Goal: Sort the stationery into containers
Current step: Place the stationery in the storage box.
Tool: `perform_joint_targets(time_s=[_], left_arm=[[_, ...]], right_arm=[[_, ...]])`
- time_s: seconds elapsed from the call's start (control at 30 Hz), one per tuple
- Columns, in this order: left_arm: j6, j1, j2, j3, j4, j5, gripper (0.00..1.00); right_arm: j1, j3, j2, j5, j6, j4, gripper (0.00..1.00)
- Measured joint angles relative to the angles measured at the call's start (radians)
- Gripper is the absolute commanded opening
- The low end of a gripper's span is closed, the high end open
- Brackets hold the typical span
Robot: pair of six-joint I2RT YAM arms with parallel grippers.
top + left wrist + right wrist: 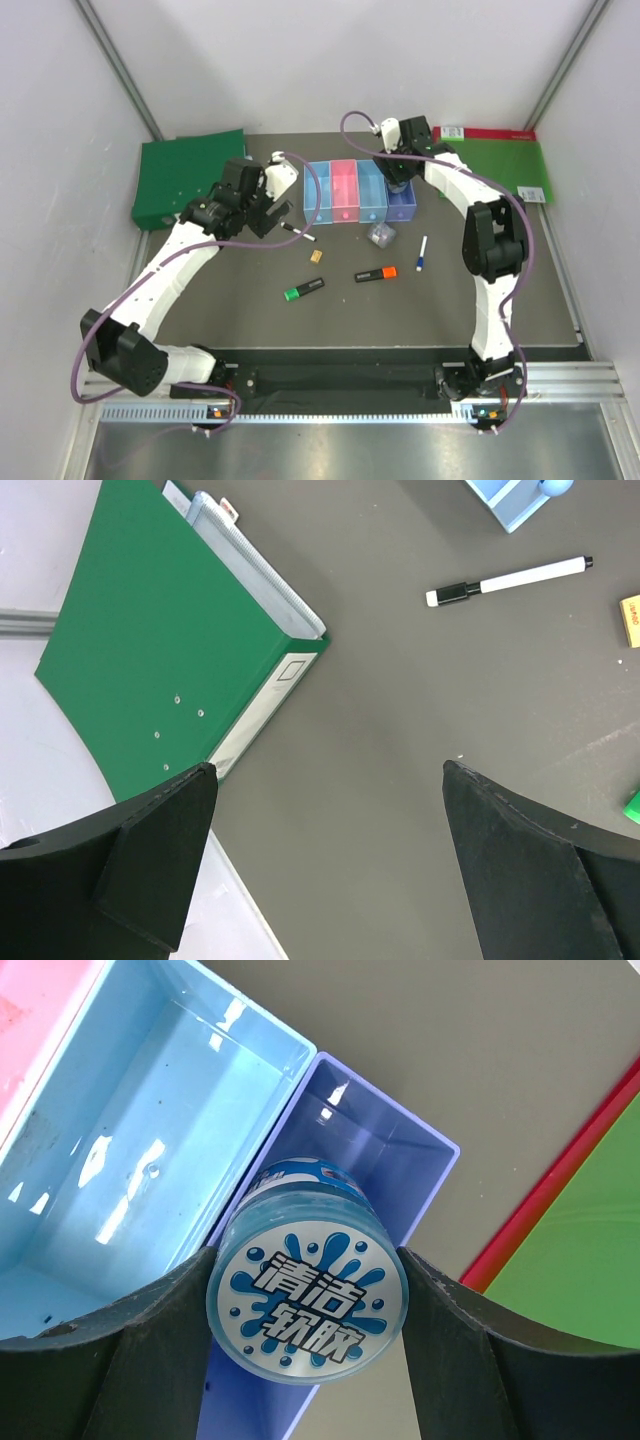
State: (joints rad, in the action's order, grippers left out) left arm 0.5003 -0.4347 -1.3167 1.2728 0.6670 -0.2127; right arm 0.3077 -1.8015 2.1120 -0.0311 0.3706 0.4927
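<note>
Top view, left to right: green folder (190, 180) lies flat at 10 o'clock on the table (250, 330). Left gripper (327, 775) is released, jaws wide with nothing between them, hovering over bare table just right of the folder. Black-white marker (299, 233) lies on the table at the gripper's 4 o'clock, apart from the fingers. Tan block (316, 257) sits near the marker's 5 o'clock end. Green-cap highlighter (303, 289) is at the block's 6 o'clock, near table centre. Tray row sits at 12 o'clock, joined side by side: first light-blue tray (318, 195), pink tray (344, 190), second light-blue tray (371, 190), purple-blue tray (385, 1145). Clear clip box (380, 235) sits just beside the near edge of the second light-blue tray. Orange-cap highlighter (375, 274) is at its 6 o'clock and the blue-white pen (422, 253) at its 4 o'clock, all three loose on the table. Right gripper (305, 1255) is clamped on the round blue-grey tin (308, 1310), one finger on each side. Tin is held over the purple-blue tray, close to the wall shared with the second light-blue tray. Can't tell whether it touches the tray. Green red-edged board (500, 165) lies at 2 o'clock, right of the row.
</note>
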Motion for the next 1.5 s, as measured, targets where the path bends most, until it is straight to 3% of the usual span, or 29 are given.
perform_joint_targets(time_s=[0.1,0.37,0.5,1.07,1.27,1.5], left_arm=[[0.0,0.0,-0.002,0.0,0.0,0.006,0.99],[0.0,0.0,-0.003,0.001,0.0,0.014,0.99],[-0.001,0.0,-0.01,0.001,0.0,0.014,0.99],[0.0,0.0,-0.031,0.018,-0.001,0.016,0.99],[0.0,0.0,-0.037,0.023,-0.001,0.019,0.99],[-0.001,0.0,-0.037,0.027,-0.001,0.023,0.99]], right_arm=[[0.0,-0.001,0.01,0.004,0.0,-0.01,0.27],[0.0,-0.001,0.014,0.015,0.006,-0.057,0.29],[0.0,0.0,0.014,0.023,0.015,-0.101,0.45],[0.005,0.021,0.018,0.049,0.031,-0.142,0.67],[0.006,0.023,0.018,0.054,0.031,-0.15,0.81],[0.006,0.023,0.018,0.064,0.033,-0.164,0.84]])
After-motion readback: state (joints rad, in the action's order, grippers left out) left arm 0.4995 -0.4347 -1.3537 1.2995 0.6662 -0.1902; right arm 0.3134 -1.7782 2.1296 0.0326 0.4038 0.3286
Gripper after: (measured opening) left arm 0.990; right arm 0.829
